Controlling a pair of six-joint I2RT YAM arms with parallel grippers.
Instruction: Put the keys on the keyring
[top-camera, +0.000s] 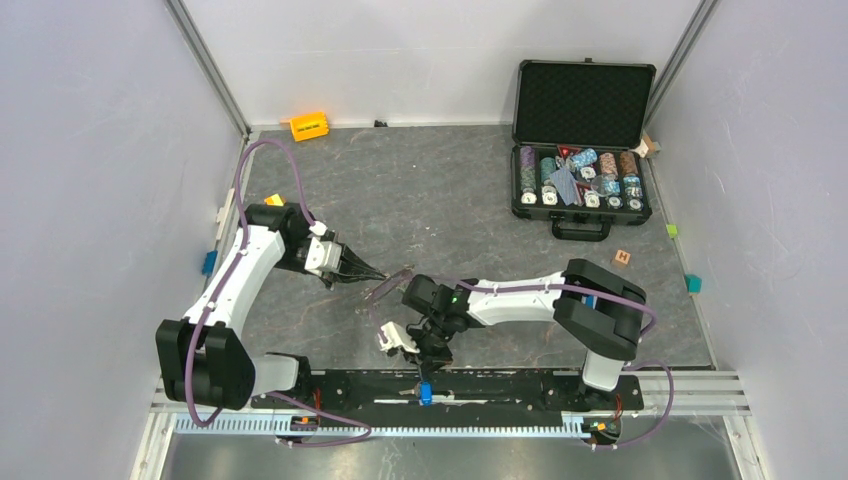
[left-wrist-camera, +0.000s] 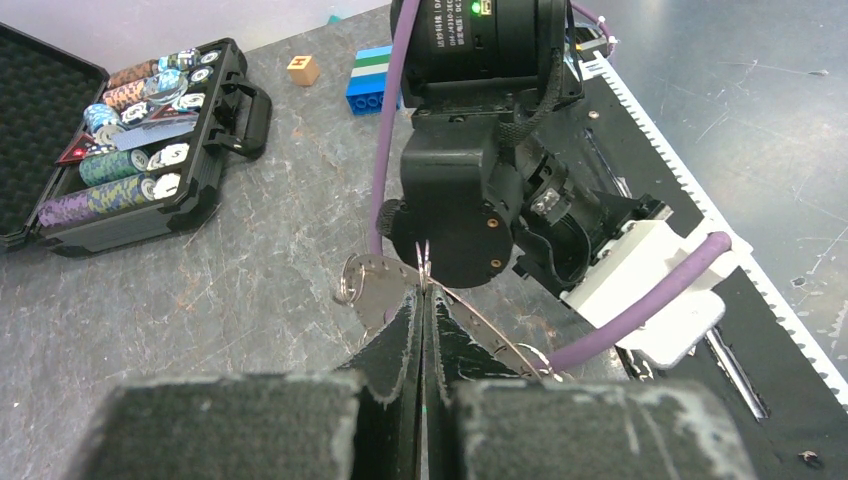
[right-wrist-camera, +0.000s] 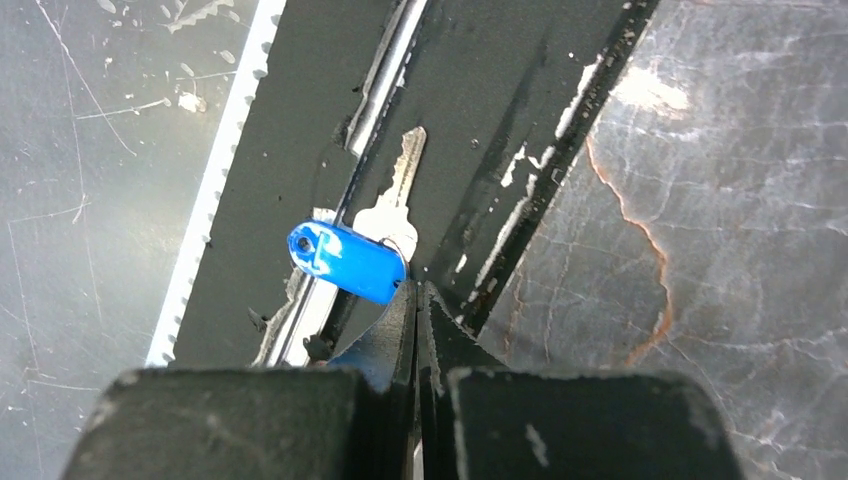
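My left gripper (top-camera: 372, 272) (left-wrist-camera: 424, 292) is shut on the keyring (left-wrist-camera: 378, 284), a thin grey metal ring with small holes and little split rings on its rim. It holds the ring edge-on above the table (top-camera: 386, 287). My right gripper (top-camera: 432, 352) (right-wrist-camera: 415, 292) points down over the black base rail. It is shut at the edge of the blue key (right-wrist-camera: 344, 260), whose blue tag and silver blade (right-wrist-camera: 402, 180) lie beyond the fingertips. The key shows as a blue spot (top-camera: 425, 393) in the top view. The green key is not in view.
An open black case of poker chips (top-camera: 582, 150) (left-wrist-camera: 130, 150) stands at the back right. A blue and green block (left-wrist-camera: 373, 75) and a wooden cube (top-camera: 621, 257) (left-wrist-camera: 303, 69) lie on the table. An orange block (top-camera: 308, 126) sits at the back wall. The right arm's wrist (left-wrist-camera: 470, 200) hangs close in front of the keyring.
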